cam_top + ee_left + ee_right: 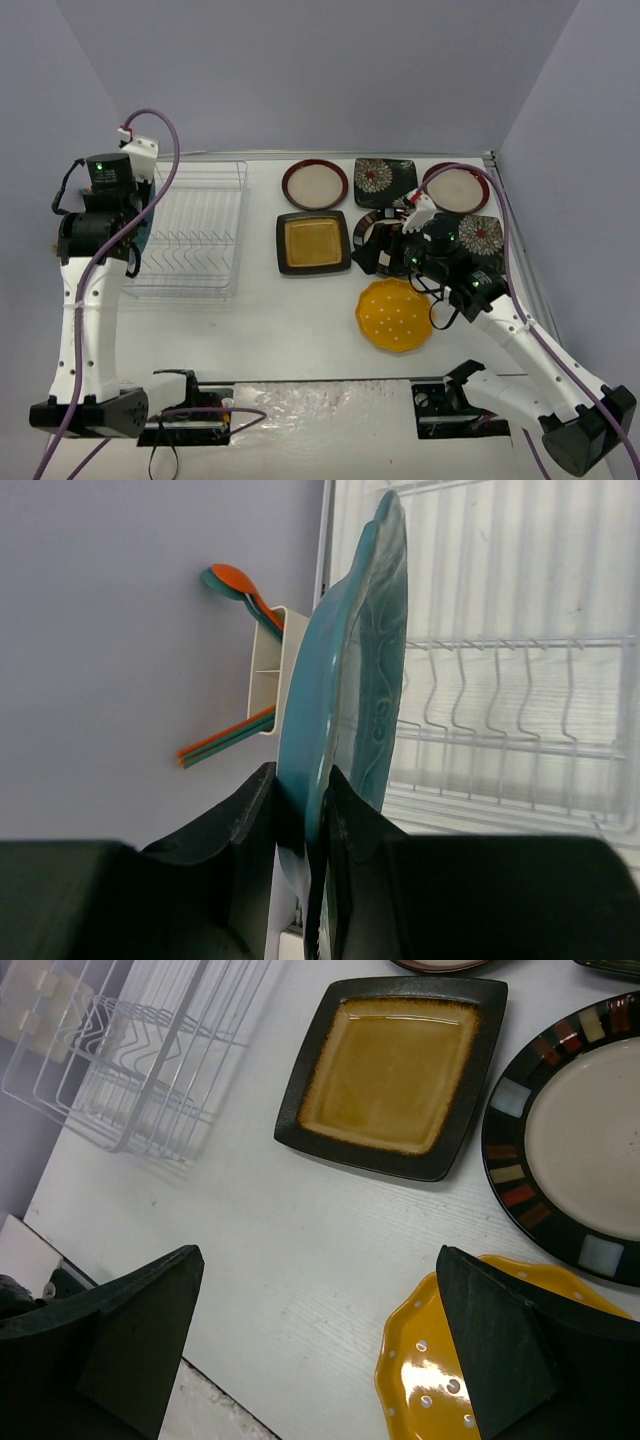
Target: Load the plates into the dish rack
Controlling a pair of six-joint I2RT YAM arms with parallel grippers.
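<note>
Clamped by its rim in the left gripper [300, 815], the teal plate [350, 680] may pivot and miss the dish rack [500, 742] slots; the right gripper [318, 1290] gapes.

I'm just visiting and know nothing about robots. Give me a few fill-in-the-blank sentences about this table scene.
The scalloped plate held on edge in the left gripper is coloured ____. The right gripper, holding nothing over the white table, is ____. The square plate with the amber centre has a ____ rim.
Missing words: teal, open, black.
</note>
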